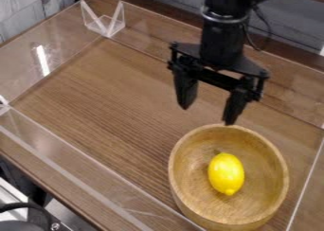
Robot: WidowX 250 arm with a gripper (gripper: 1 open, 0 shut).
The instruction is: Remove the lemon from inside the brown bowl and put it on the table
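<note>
Nearest the camera, at the lower right, the brown bowl sits on the worktop, its thick light-wood rim ending short of the right edge of the view. The lemon lies inside it, close to the middle of the bowl's floor, with its long axis running roughly toward and away from the camera and a bright highlight on its upper skin. Nothing touches the fruit.

Just behind the bowl's far rim hangs the gripper, pointing straight down from a dark vertical arm that leaves the view at the top. Its two black fingers are spread wide apart with only bare wood showing between them; they hold nothing. The fingertip on the right of the picture ends just above the far edge of the bowl's rim, while the one on the left hangs over open worktop to the left of the bowl. In the picture the lemon is below the fingers and slightly to the right, clearly apart from both tips.

Clear acrylic walls line the left and near edges of the dark wood-grain surface, and a small clear bracket stands at the far left corner.
</note>
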